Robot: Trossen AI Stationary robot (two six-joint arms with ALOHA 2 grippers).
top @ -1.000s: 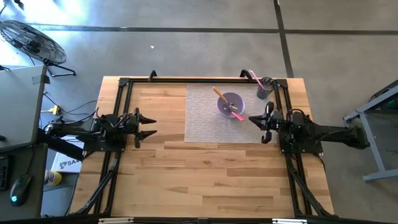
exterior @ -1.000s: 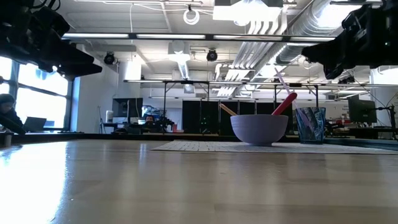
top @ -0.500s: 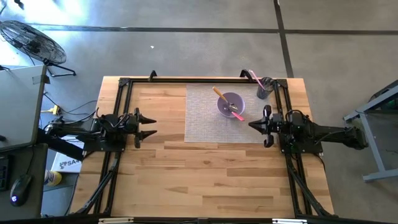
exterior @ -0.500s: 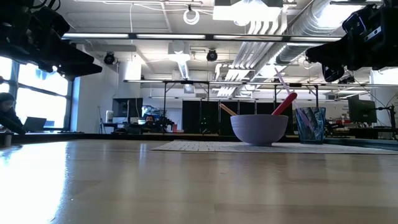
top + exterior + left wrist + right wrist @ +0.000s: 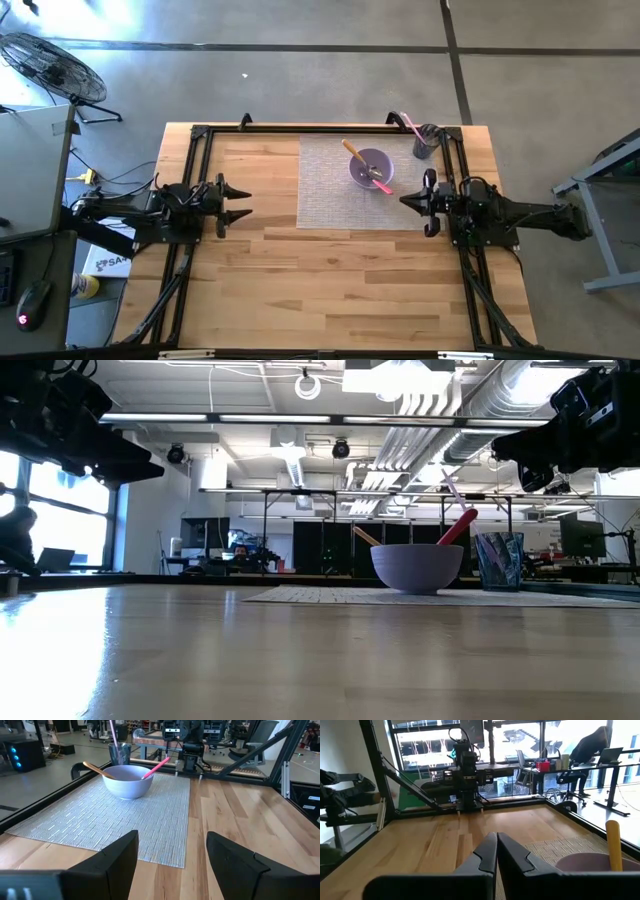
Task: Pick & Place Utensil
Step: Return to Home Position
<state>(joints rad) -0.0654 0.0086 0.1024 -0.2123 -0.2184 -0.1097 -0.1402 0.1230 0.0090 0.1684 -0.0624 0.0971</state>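
Note:
A lavender bowl [image 5: 371,167] stands on a grey placemat [image 5: 325,190] at the table's far middle. A wooden-handled utensil [image 5: 350,152] and a pink utensil [image 5: 381,184] lean in it, their handles over the rim. A dark cup [image 5: 426,143] with a pink-handled utensil [image 5: 408,124] stands near the far right corner. My left gripper [image 5: 246,203] hovers open over the left side of the table, pointing at the mat. My right gripper [image 5: 404,197] hovers shut over the mat's right edge, near the bowl [image 5: 590,862]. Neither touches anything.
A black metal frame [image 5: 200,135] runs round the table's edges. Bare wood [image 5: 330,280] fills the near half of the table. The placemat [image 5: 100,820] lies flat between the two grippers. A fan [image 5: 50,65] stands on the floor beyond the far left corner.
My right gripper has shifted slightly toward the table's near edge and turned a little about its wrist, then held still. The bowl, cup and utensils have not moved.

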